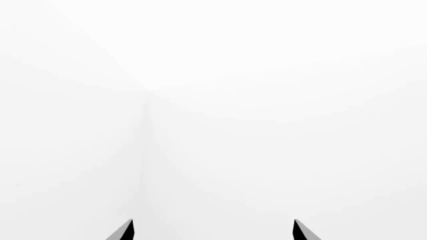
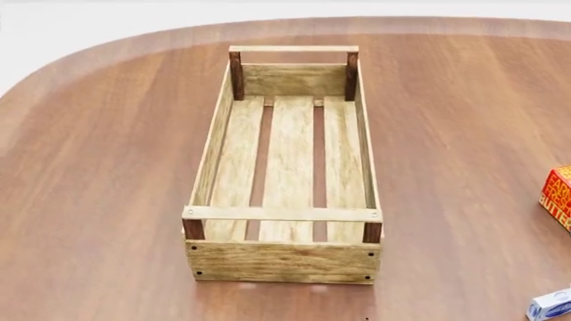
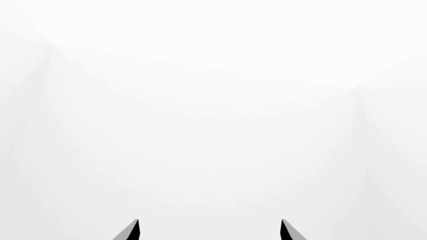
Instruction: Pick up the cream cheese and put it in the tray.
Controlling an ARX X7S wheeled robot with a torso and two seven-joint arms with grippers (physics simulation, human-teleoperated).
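Note:
The tray (image 2: 214,144), a long light-wood crate with a slatted bottom and dark corner posts, stands in the middle of the brown table in the head view, with nothing in it. The cream cheese (image 2: 550,305), a small white-grey box with blue on it, lies at the head view's bottom right corner, cut off by the frame edge. Neither arm shows in the head view. My left gripper (image 1: 213,230) is open, its two dark fingertips wide apart against plain white. My right gripper (image 3: 209,230) is open as well, facing only white background.
A red-orange butter box (image 2: 558,195) sits at the right edge of the head view, above the cream cheese. The round wooden table (image 2: 98,167) curves away at the far left, with white floor beyond it.

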